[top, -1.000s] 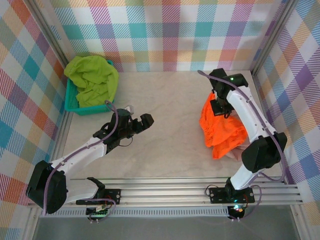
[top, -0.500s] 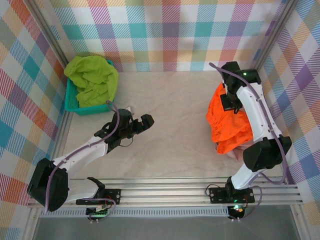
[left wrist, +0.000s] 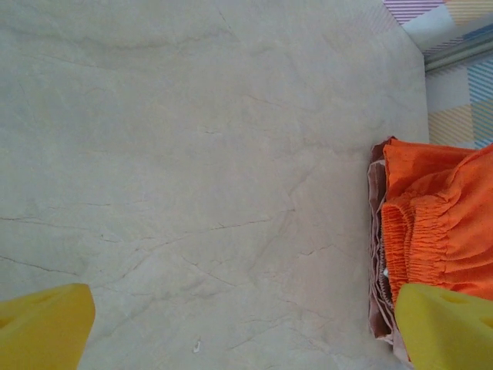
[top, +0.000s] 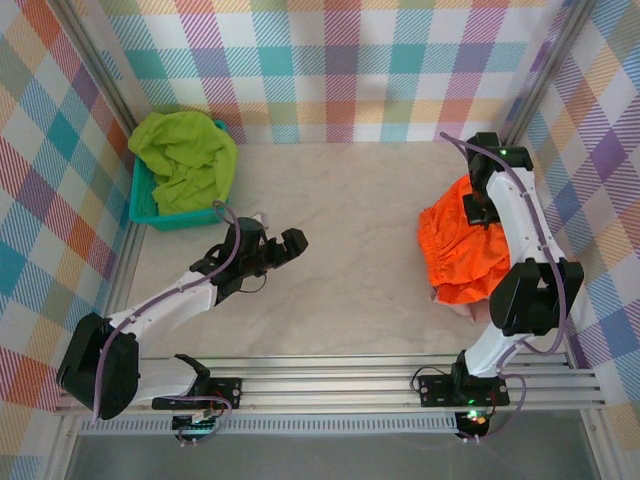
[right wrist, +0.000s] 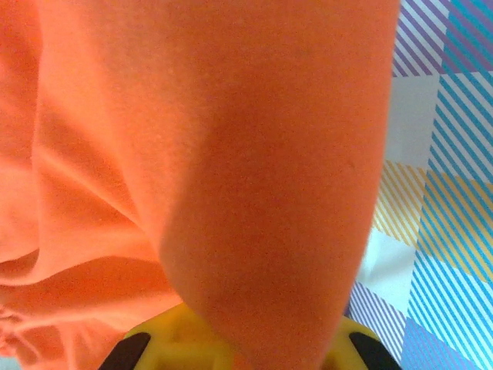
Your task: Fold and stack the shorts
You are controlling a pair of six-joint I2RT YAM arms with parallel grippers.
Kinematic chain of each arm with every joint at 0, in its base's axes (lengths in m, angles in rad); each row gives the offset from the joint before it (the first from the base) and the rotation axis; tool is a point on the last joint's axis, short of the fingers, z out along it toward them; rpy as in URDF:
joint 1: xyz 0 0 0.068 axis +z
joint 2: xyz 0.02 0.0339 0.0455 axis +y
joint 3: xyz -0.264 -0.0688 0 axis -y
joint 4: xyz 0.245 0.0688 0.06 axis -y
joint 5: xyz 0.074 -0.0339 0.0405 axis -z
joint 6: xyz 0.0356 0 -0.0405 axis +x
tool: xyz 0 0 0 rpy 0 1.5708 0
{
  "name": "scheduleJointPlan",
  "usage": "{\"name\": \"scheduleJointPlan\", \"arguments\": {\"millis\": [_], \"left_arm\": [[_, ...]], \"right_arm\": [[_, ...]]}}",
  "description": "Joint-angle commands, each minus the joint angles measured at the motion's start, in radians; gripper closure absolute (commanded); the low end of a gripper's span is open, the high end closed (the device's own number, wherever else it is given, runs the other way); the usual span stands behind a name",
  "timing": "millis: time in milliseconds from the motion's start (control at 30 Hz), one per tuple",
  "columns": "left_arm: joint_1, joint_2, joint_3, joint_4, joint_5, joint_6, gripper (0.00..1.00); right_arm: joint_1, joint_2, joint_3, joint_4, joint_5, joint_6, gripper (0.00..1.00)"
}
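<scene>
- The left tool hovers over the worktop at the centre left of the top view. Its jaws are spread wide and hold nothing.
- In the left wrist view its two yellow fingertips sit at the lower corners of the frame, with bare marbled worktop between them.
- The right tool is at the right of the top view, near the back right corner. Its jaws are pressed together on a fold of the orange shorts.
- In the right wrist view the orange cloth comes up from the yellow tool body at the bottom edge and covers most of the frame. The checked wall shows at the right.
- The orange shorts lie in a rumpled heap on the right side of the worktop, partly under the right arm, with their upper part gathered at the right tool.
- The pink shorts lie under the orange shorts, and only a small edge shows at the lower end of the pile. In the left wrist view they appear as a thin pink strip along the left edge of the orange cloth, at the right of the frame.
- The green shorts are bunched in the teal basket at the upper left of the top view. They spill over its rim and sit well apart from the other two shorts.
</scene>
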Motion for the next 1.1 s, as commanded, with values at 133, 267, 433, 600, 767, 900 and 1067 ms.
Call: {"name": "scheduleJointPlan", "arguments": {"millis": [133, 267, 433, 600, 767, 900, 1067], "left_arm": [[0.017, 0.007, 0.005, 0.02, 0.014, 0.008, 0.0], [0.02, -0.031, -0.004, 0.009, -0.013, 0.009, 0.0], [0.029, -0.098, -0.014, -0.037, -0.043, 0.025, 0.0], [0.035, -0.171, -0.022, -0.078, -0.09, 0.04, 0.0], [0.041, -0.25, -0.019, -0.135, -0.163, 0.067, 0.0], [0.047, -0.287, -0.009, -0.171, -0.184, 0.078, 0.0], [0.05, -0.307, -0.021, -0.179, -0.185, 0.073, 0.0]], "right_arm": [[-0.041, 0.037, -0.086, 0.103, 0.135, -0.063, 0.89], [-0.107, 0.05, -0.088, 0.116, 0.159, -0.043, 0.83], [-0.177, 0.027, -0.029, 0.093, 0.155, 0.04, 0.09], [-0.176, -0.078, 0.035, 0.081, -0.281, 0.113, 0.02], [-0.175, -0.274, -0.175, 0.314, -0.927, 0.221, 0.0], [-0.173, -0.404, -0.435, 0.512, -1.163, 0.393, 0.0], [-0.175, -0.494, -0.737, 0.658, -1.24, 0.532, 0.0]]}}
